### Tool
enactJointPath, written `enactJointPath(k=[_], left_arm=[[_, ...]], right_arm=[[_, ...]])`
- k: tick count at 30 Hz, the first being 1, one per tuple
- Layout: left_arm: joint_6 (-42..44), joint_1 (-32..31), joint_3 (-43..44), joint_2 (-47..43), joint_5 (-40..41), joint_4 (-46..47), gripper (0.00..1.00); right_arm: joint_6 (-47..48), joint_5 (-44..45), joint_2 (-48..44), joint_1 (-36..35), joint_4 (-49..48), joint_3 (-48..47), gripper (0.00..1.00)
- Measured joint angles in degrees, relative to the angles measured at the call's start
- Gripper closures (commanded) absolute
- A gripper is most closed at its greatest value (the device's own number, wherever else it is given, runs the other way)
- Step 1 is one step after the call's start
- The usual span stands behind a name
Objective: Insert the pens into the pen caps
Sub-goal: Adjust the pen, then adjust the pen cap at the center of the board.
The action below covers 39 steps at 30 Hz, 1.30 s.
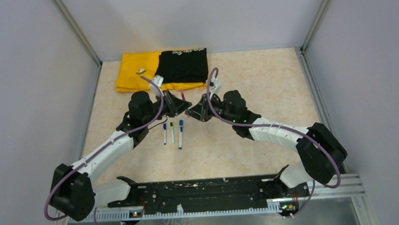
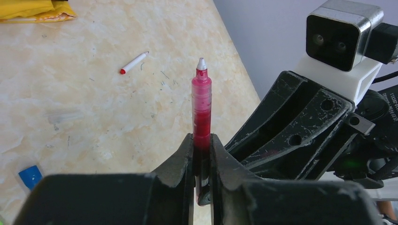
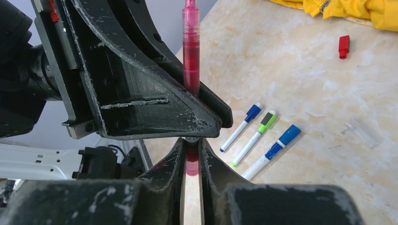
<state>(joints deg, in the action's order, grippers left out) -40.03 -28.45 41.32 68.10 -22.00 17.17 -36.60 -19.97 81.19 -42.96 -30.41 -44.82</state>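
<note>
Table: beige marbled table (image 1: 268, 88) with fine scratches; a black mounting rail (image 1: 207, 192) runs along its near edge.
Room: plain pale walls (image 1: 30, 75) close it in on the left, right and far sides.
Cloths: a yellow cloth (image 1: 133, 69) lies at the far edge, left of centre, with a black cloth (image 1: 184, 66) overlapping its right part.
Left pincer: the left pincer (image 2: 202, 139) is clamped on a red pen (image 2: 202, 105), which stands out past the fingers with its white tip bare.
Right pincer: the right pincer (image 3: 191, 143) is opening around a red end in line with that pen. Whether this is the pen's own end or a cap on it cannot be told.
In the way: from the right wrist, the left pincer's black body hides the pen's middle. From above, the two arms meet at mid-table and cover part of it.
Capped pens: three capped pens (image 1: 171, 133) lie side by side just near the left pincer, with blue, green and blue caps at their far ends.
Loose pen: a white pen (image 2: 134, 62) with a red tip lies alone on the table.
Loose cap: a red cap (image 3: 344, 46) sits near the yellow cloth.
Other: a clear plastic piece (image 3: 363, 132) lies apart from the pens.
</note>
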Motion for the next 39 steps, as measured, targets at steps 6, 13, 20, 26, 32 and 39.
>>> enactJointPath(k=[6,13,20,26,32,39], left_arm=[[4.2,0.0,2.4,0.0,1.7,-5.1,1.00],[15.0,0.4,7.3,-2.4,11.3,-15.9,1.00],[24.7,0.4,6.5,-11.0,21.1,-22.9,1.00],[27.8,0.5,5.6,-16.1,27.8,-27.0,1.00],[27.8,0.5,3.4,-20.4,32.5,-30.5,1.00],[27.8,0.5,2.9,-22.4,35.2,-33.1,1.00]], right_arm=[[3.0,0.5,-0.3,0.0,4.2,-1.1,0.62],[10.1,6.2,-2.3,0.0,16.2,-3.7,0.59],[15.9,11.0,3.1,1.4,29.6,-13.2,0.58],[20.9,11.5,14.1,2.3,37.6,-21.8,0.56],[26.6,10.7,24.8,2.4,43.5,-31.3,0.55],[31.7,10.6,32.5,2.4,47.7,-38.9,0.55]])
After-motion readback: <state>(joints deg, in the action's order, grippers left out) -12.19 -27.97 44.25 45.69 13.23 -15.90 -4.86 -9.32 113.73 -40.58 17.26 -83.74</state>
